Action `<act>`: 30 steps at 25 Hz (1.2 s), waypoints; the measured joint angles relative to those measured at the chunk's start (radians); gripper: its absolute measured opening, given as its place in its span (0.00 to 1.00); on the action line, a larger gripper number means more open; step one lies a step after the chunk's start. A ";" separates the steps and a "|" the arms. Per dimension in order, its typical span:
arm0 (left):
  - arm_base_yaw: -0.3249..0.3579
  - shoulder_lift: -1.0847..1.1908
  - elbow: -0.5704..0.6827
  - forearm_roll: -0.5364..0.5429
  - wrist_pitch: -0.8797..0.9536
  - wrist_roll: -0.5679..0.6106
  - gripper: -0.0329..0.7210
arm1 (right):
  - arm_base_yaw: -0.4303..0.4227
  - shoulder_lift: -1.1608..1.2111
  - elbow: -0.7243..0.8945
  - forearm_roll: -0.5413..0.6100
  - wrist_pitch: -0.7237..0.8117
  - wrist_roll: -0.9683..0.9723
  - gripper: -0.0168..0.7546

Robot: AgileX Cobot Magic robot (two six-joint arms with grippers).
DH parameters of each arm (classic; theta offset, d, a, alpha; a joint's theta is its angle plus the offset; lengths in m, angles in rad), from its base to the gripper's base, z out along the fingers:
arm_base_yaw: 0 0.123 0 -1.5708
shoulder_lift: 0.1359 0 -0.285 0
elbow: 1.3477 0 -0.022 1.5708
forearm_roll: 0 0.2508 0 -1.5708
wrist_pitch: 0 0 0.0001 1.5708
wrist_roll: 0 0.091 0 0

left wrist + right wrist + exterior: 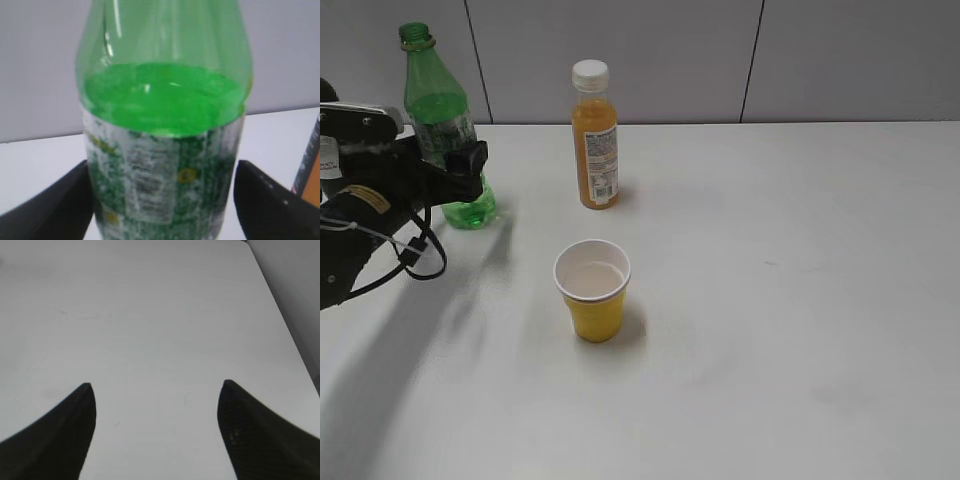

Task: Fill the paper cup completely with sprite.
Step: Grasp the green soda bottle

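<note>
Two spread fingers of the left gripper (162,200) flanked the sprite bottle (162,150) at the table's (800,300) back-left, apparently not yet clamped; the right gripper (155,430) hung open and empty. Grasping seemed underway, so closing, lifting and tipping over the paper cup (593,290) at centre should follow.

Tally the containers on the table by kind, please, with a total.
Bottles: 2, a tall translucent green plastic bottle without a cap and an orange juice bottle with a white cap.
Cups: 1, a small yellow paper cup with a white inside.
Total: 3 containers.
</note>
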 joint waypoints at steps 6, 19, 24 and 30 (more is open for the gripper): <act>0.005 0.032 -0.073 -0.001 0.038 0.000 0.90 | 0.000 0.000 0.000 0.000 0.000 0.000 0.78; 0.028 0.086 -0.162 0.025 0.077 0.001 0.88 | 0.000 0.000 0.000 0.000 0.000 0.000 0.78; 0.031 0.086 -0.163 0.025 0.078 -0.001 0.73 | 0.000 0.000 0.000 0.000 0.000 0.000 0.78; 0.032 0.086 -0.163 0.030 0.077 0.001 0.66 | 0.000 0.000 0.000 0.000 0.000 0.000 0.78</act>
